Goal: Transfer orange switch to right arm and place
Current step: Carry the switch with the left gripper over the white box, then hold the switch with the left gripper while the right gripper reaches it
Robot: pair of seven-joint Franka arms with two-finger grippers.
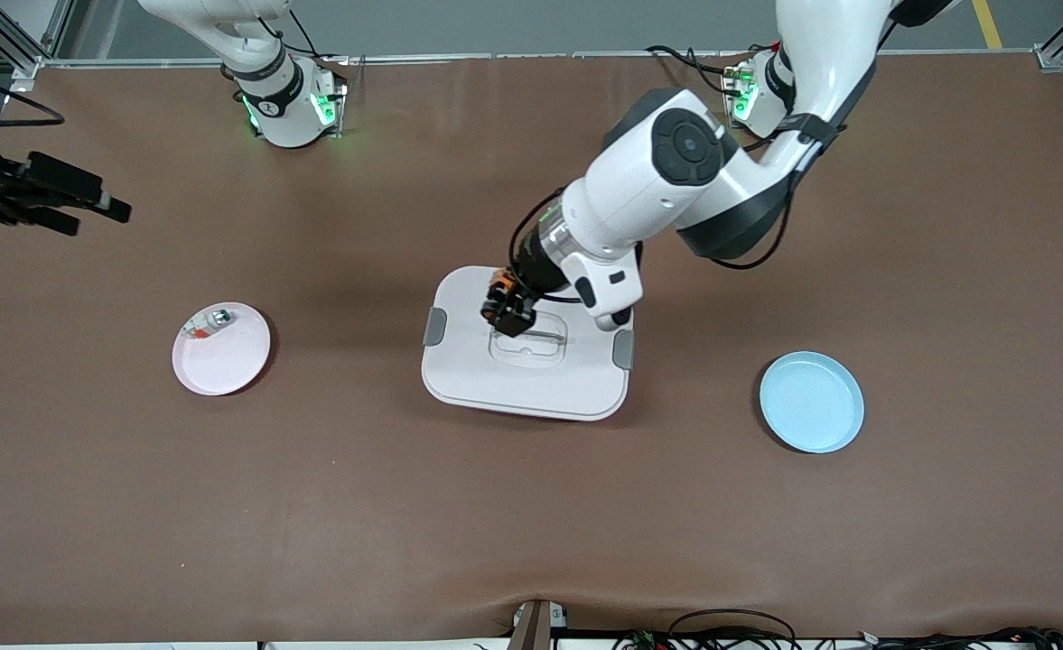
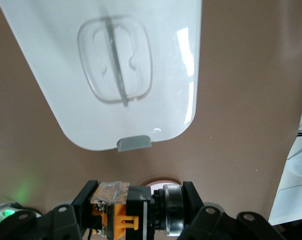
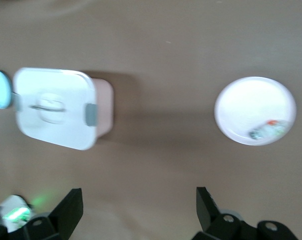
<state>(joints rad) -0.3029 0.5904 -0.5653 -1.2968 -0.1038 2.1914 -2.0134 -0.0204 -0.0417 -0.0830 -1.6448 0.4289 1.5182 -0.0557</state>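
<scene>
The left gripper (image 1: 506, 311) clamps the orange switch (image 2: 122, 213) over the white lidded box (image 1: 495, 375); the right gripper (image 1: 88, 209), open, waits well apart, so a misaligned handover risks dropping it.

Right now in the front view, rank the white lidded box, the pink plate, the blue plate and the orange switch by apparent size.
1. white lidded box
2. blue plate and pink plate, too alike to rank
3. orange switch, smallest

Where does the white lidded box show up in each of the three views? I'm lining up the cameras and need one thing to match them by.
Front view: white lidded box at the table's middle, under the left gripper.
Left wrist view: it fills the upper part, seen from above.
Right wrist view: near one edge, with the pink plate apart from it.
Shared landmark: the clear handle on its lid.
</scene>
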